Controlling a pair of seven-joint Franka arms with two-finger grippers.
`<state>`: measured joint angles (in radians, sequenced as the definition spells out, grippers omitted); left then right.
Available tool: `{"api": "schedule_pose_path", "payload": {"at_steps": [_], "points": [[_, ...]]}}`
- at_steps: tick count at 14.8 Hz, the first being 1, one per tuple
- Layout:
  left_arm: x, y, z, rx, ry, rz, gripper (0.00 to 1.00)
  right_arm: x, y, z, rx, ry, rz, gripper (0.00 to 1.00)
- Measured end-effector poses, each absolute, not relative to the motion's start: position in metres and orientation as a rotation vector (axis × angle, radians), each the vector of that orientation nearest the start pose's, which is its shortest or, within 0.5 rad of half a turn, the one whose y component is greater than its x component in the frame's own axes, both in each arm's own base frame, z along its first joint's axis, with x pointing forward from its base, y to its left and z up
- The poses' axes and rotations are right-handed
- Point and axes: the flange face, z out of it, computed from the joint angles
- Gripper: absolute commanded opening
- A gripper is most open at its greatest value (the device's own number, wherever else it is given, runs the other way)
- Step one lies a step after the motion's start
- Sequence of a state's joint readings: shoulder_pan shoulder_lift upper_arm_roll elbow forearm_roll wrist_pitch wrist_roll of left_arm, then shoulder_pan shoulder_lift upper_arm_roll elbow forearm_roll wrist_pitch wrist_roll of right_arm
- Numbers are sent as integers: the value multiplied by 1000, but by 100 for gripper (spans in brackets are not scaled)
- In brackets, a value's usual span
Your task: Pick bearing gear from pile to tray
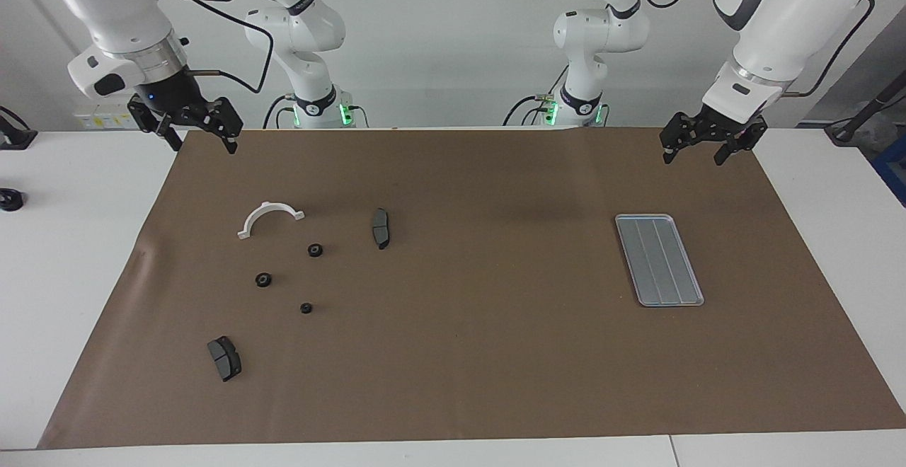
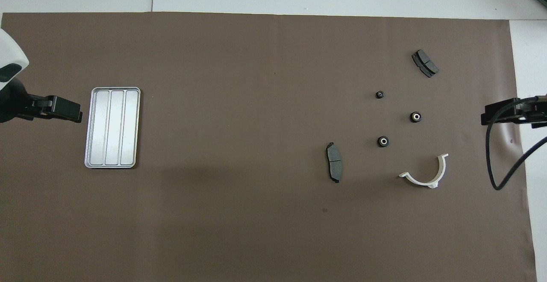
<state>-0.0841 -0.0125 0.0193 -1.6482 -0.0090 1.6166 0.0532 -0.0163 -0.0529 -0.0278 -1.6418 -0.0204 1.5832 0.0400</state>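
Note:
The pile lies toward the right arm's end of the table: three tiny black round gears (image 1: 315,249) (image 1: 263,280) (image 1: 306,307), a white half-ring bracket (image 1: 269,218) and two dark grey brake pads (image 1: 381,228) (image 1: 224,357). In the overhead view the gears (image 2: 383,141) (image 2: 416,116) (image 2: 379,95) lie between the bracket (image 2: 427,173) and one pad (image 2: 424,63). The silver tray (image 1: 658,260) (image 2: 112,127) lies empty toward the left arm's end. My right gripper (image 1: 204,147) (image 2: 495,116) is open and empty, raised over the mat's edge. My left gripper (image 1: 694,159) (image 2: 64,109) is open and empty, raised beside the tray.
A brown mat (image 1: 481,325) covers most of the white table. A small black object (image 1: 10,199) sits on the white table off the mat at the right arm's end. The right arm's cable (image 2: 495,162) hangs over the mat's edge.

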Motion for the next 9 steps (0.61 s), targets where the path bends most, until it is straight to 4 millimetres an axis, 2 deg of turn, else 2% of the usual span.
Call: {"api": "schedule_pose_path", "payload": {"at_steps": [9], "points": [[552, -37, 599, -3145, 185, 30, 100, 536, -26, 618, -3158, 132, 32, 100]]}}
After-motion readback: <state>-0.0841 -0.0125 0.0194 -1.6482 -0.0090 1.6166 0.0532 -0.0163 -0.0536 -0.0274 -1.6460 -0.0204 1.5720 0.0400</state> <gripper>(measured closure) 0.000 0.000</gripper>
